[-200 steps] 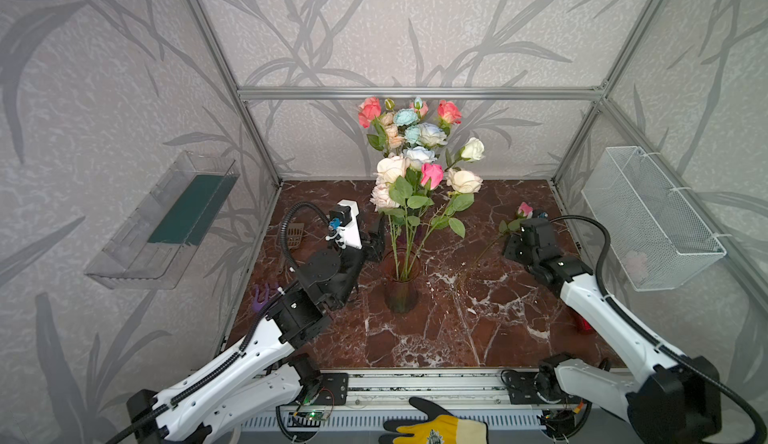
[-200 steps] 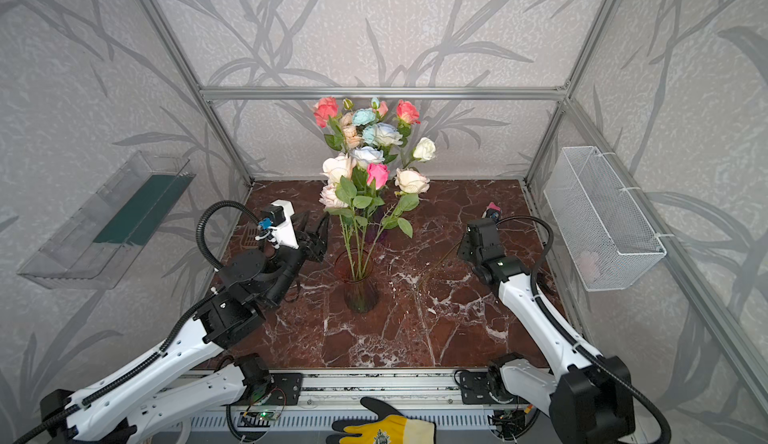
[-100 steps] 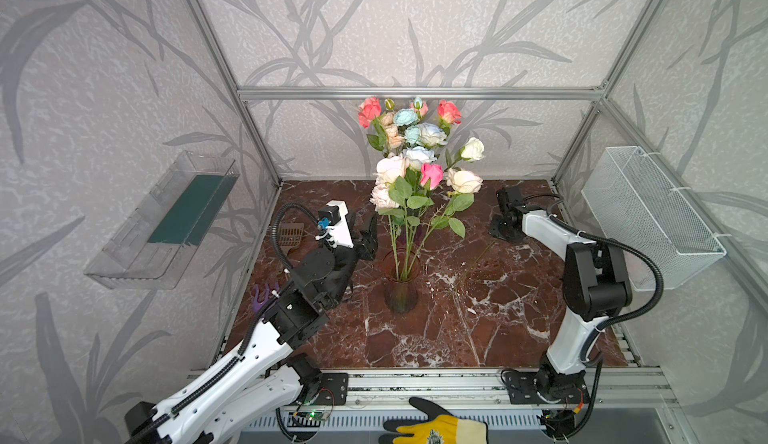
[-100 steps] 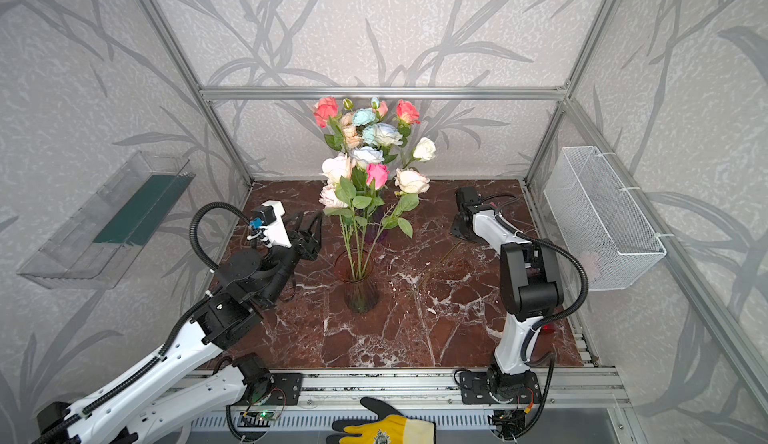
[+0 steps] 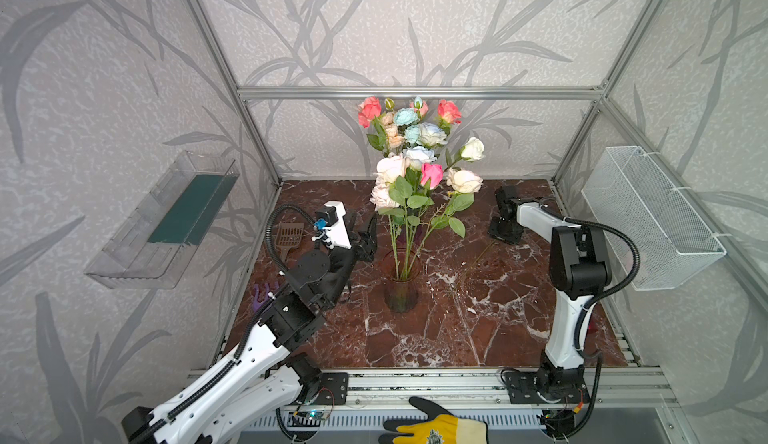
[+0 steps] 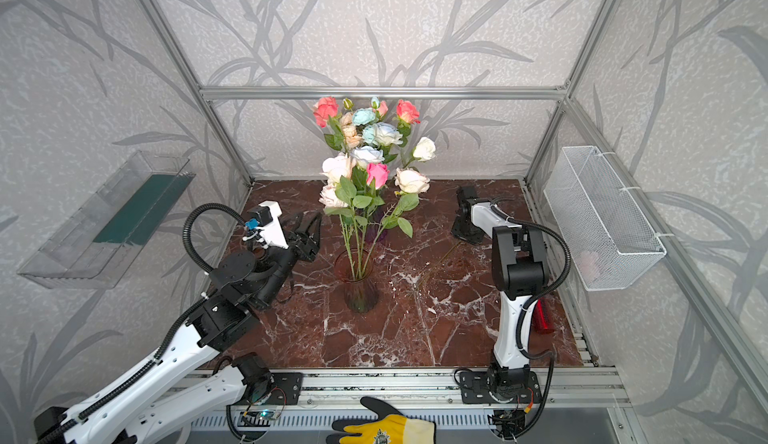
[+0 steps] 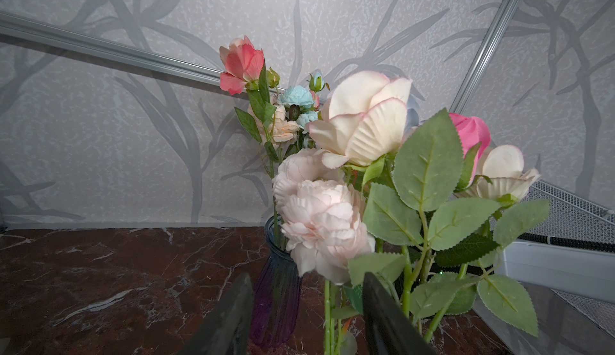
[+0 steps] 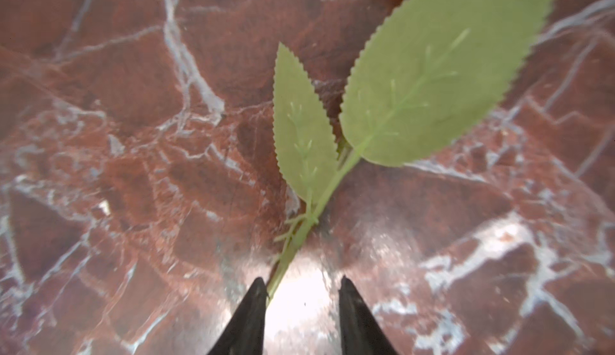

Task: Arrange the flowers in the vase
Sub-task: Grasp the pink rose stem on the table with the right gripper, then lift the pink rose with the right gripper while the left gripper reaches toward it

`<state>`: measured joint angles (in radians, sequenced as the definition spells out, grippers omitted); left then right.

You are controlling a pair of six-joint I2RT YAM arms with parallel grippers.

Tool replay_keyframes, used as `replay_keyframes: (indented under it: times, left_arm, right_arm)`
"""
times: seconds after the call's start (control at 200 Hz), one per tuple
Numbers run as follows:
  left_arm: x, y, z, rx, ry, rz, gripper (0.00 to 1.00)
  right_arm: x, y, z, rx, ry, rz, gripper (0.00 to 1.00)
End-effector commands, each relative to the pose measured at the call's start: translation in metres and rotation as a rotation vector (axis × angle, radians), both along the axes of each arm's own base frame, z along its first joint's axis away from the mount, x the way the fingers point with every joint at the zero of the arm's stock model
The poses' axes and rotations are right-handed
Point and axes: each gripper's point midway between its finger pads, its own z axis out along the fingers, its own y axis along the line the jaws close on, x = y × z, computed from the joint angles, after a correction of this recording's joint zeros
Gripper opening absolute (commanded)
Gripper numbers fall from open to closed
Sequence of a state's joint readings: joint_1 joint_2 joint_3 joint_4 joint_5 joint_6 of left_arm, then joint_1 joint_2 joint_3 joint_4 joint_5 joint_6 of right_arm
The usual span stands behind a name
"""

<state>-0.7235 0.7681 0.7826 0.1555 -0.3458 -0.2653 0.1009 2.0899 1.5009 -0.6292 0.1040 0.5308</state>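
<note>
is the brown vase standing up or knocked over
Upright: the brown vase stands on its base on the marble table, mouth up, with the flowers rising from it on their stems.

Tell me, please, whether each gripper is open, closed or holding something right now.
Left gripper: open, empty.
Right gripper: open; thin green leafy stem beside one finger, not clamped.

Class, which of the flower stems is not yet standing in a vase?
The thin leafy stem lying flat on the marble table, right of the front vase, one end by the right gripper. Every other stem stands upright in a vase.
</note>
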Motion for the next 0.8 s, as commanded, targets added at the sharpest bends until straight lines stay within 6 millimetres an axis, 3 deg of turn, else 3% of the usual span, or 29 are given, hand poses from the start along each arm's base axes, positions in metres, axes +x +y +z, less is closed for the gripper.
replay_keyframes:
  times: [0.0, 0.22, 0.555, 0.795]
  left_arm:
    - [0.002, -0.001, -0.005, -0.011, 0.014, -0.002, 0.54]
    - [0.004, -0.002, -0.009, -0.008, 0.025, -0.006, 0.54]
    - [0.004, -0.004, -0.009, -0.008, 0.027, -0.017, 0.54]
    - [0.000, -0.006, -0.004, -0.017, 0.018, -0.040, 0.54]
  right_arm:
    - [0.003, 0.002, -0.004, 0.044, 0.020, -0.018, 0.34]
    - [0.002, 0.003, -0.010, 0.064, 0.031, -0.041, 0.12]
    - [0.004, 0.016, -0.008, 0.177, 0.009, -0.064, 0.00]
    - [0.006, 0.023, 0.026, 0.216, -0.102, -0.016, 0.00]
